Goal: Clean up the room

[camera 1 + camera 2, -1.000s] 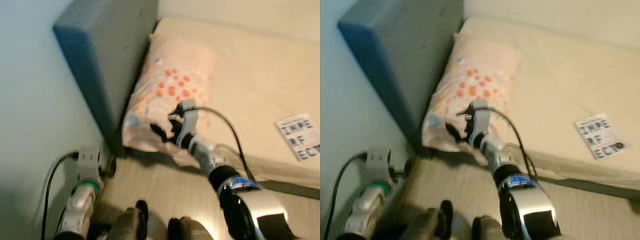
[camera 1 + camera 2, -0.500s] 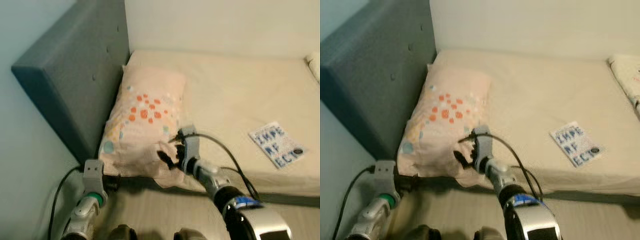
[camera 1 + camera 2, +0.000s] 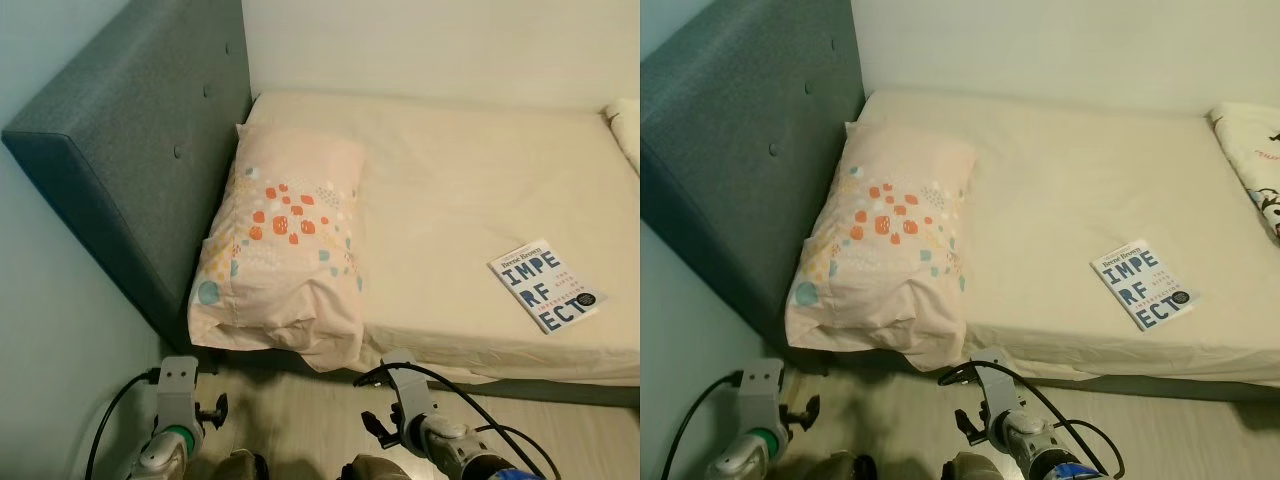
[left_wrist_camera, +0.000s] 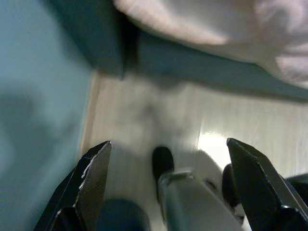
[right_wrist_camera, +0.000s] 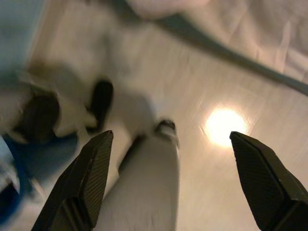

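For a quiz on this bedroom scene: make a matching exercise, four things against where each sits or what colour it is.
Things:
1. pillow
2. book
3. headboard
4. right gripper

Descriptions:
A. grey-blue, at the robot's left of the bed
B. low over the floor, fingers open
C. peach with orange dots, against the headboard
D. flat on the sheet, towards the robot's right

Pairs: 1-C, 2-D, 3-A, 4-B

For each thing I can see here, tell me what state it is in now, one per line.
pillow: flat at the headboard end, near corner overhanging the bed edge
book: closed, cover up, on the sheet
left hand: open, empty, over the floor
right hand: open, empty, over the floor
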`<state>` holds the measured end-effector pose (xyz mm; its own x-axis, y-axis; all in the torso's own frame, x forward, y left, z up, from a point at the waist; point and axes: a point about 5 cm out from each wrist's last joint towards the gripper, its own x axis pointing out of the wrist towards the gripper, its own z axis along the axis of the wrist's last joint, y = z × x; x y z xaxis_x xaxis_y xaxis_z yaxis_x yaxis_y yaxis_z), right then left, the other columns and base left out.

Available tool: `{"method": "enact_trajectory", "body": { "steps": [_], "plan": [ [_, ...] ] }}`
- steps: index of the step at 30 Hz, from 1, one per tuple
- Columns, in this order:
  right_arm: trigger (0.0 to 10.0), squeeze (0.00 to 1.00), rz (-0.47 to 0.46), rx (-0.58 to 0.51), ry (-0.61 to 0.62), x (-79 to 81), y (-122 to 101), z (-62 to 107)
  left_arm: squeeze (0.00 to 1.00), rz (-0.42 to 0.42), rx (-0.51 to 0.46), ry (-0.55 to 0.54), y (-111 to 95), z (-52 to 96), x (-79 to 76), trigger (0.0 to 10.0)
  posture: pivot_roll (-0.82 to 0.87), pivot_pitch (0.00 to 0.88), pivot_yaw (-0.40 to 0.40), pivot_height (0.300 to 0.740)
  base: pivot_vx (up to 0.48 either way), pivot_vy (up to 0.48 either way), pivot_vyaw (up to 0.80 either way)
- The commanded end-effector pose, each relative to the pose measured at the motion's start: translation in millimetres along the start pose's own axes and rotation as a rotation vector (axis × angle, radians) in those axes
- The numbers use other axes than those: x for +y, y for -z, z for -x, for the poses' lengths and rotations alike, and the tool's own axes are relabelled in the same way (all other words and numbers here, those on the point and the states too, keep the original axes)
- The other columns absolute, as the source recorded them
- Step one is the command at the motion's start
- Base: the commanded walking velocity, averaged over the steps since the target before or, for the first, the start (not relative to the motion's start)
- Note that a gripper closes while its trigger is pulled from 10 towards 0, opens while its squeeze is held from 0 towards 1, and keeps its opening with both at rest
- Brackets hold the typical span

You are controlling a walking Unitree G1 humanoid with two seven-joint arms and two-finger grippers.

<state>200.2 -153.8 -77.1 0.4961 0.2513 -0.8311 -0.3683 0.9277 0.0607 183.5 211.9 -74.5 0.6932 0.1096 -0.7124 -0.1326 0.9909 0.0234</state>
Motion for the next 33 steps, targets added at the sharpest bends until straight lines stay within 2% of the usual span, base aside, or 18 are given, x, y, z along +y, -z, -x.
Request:
{"method": "enact_trajectory", "body": {
  "steps": [1,3,5,6,8,10,15,17,24,33],
  "plan": [
    [10.0,0.00,0.031,0.059,0.008,0.3,14,1.6,0.00,0.013,0.111,-0.053,29,9.9,12.8,10.0,-0.05,0.000,0.028,0.695,0.000,0.000,0.80],
    [10.0,0.00,0.033,0.069,0.010,0.3,17,2.0,0.00,0.030,0.131,-0.059,35,12.2,14.3,10.0,-0.04,0.000,0.025,0.695,0.000,0.000,0.80],
    [10.0,0.00,0.019,0.076,0.013,-0.5,21,2.9,0.00,0.098,0.167,-0.078,48,17.8,18.0,10.0,-0.04,0.000,0.023,0.695,0.000,0.000,0.80],
    [10.0,0.00,0.019,0.076,0.013,-0.5,21,2.9,0.00,0.098,0.167,-0.078,48,17.8,18.0,10.0,-0.04,0.000,0.023,0.695,0.000,0.000,0.80],
    [10.0,0.00,0.032,0.081,0.018,-2.0,21,3.5,0.00,0.158,0.191,-0.077,57,21.8,17.8,10.0,-0.04,0.000,0.022,0.695,0.000,0.000,0.80],
    [10.0,0.00,0.032,0.074,0.023,-3.3,19,3.4,0.00,0.162,0.197,-0.065,59,22.5,15.9,10.0,-0.04,0.000,0.020,0.695,0.000,0.000,0.80],
    [10.0,0.00,0.033,0.061,0.027,-4.9,14,2.8,0.00,0.157,0.204,-0.041,60,22.5,12.1,10.0,-0.05,0.000,0.018,0.695,0.000,-0.469,0.80],
    [10.0,0.00,0.040,0.036,0.025,-4.2,3,1.0,0.00,0.170,0.194,-0.028,57,20.4,9.2,10.0,-0.05,0.000,0.017,0.695,0.000,-0.465,0.80],
    [10.0,0.00,0.045,0.004,0.033,-3.5,-11,-1.1,0.00,0.164,0.177,-0.009,49,16.6,7.5,10.0,-0.04,0.000,0.013,0.695,0.000,-0.465,0.80],
    [10.0,0.00,0.010,-0.009,0.080,-8.6,-16,-0.7,0.00,0.173,0.163,0.001,45,15.1,6.3,10.0,-0.04,0.000,0.013,0.695,0.000,-0.465,0.00]
  ]
}}
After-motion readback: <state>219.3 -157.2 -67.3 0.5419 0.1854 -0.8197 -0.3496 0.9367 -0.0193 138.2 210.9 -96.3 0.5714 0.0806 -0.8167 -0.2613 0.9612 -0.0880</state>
